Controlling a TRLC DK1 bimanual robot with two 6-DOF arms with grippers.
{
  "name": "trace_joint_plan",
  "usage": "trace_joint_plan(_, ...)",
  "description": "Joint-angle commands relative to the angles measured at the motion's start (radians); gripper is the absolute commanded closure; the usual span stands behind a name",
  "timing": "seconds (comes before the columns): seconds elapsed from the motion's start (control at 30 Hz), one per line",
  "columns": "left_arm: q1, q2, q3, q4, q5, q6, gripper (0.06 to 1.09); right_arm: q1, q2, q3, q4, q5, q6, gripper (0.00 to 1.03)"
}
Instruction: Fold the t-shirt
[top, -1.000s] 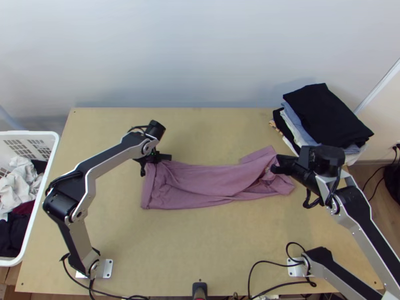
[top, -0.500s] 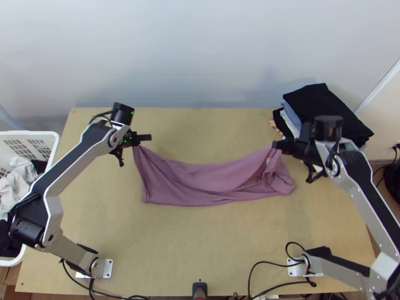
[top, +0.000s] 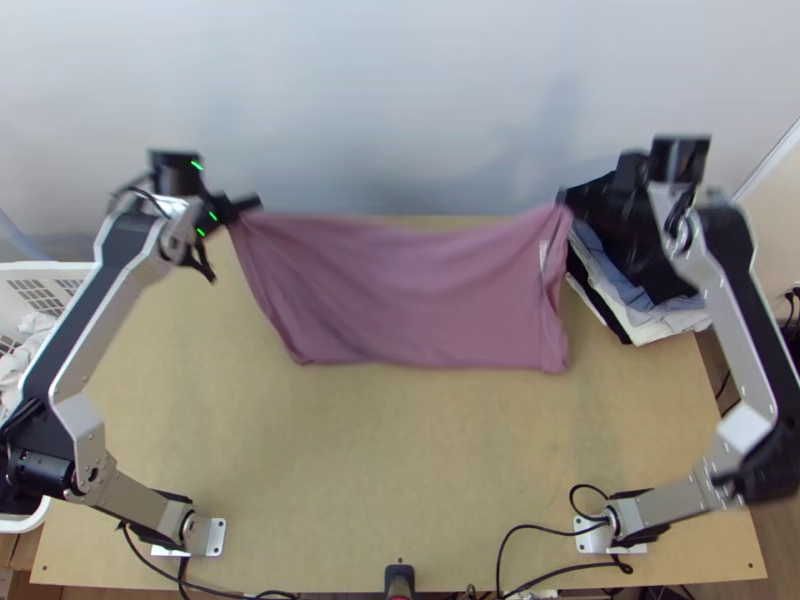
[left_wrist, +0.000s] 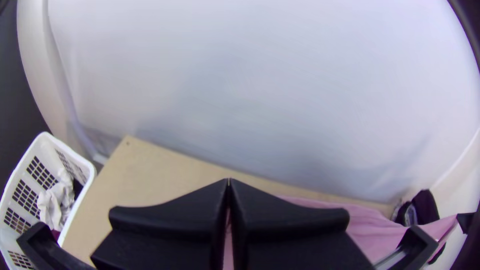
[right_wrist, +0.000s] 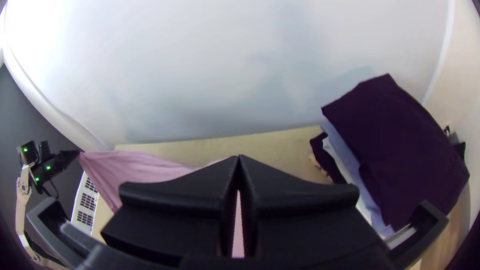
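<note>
Up goes the t-shirt (top: 420, 290)! Left gripper (top: 250, 204) and right gripper (top: 565, 200), jaws pinching its corners, hoist it toward the far edge of the desk (top: 420, 460), opening the bunched strip into a broad sheet: likely smoothing before a fold. Jaws hide the gripped bits; layers are hard to count.

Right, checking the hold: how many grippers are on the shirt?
2: left gripper at the far left corner of the shirt; right gripper at its far right corner.

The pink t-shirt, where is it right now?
In the top view, the t-shirt hangs stretched between the left gripper and the right gripper, over the table's far half, just left of the stack of folded clothes.
</note>
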Motion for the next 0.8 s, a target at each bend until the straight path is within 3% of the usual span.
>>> trace_joint_plan(0.0, 0.044, -0.017, 0.114, 0.035, -0.010, 0.055, 1.05, -0.035, 0.126, 0.234, -0.043, -0.017, -0.051, 1.00)
trace_joint_plan(0.13, 0.087, 0.005, 0.195, 0.078, -0.010, 0.101, 1.05, -0.067, 0.275, 0.466, -0.068, -0.026, -0.094, 1.00)
trace_joint_plan(0.3, 0.114, -0.003, 0.284, 0.116, -0.012, 0.107, 1.05, -0.093, 0.281, 0.486, 0.059, -0.025, -0.120, 1.00)
trace_joint_plan(0.5, 0.091, -0.126, 0.280, 0.162, -0.024, 0.150, 1.05, -0.109, 0.079, 0.426, 0.159, -0.022, -0.120, 1.00)
trace_joint_plan(0.77, 0.065, -0.380, 0.195, 0.197, -0.044, 0.155, 1.05, -0.122, -0.253, 0.348, 0.168, -0.026, -0.128, 1.00)
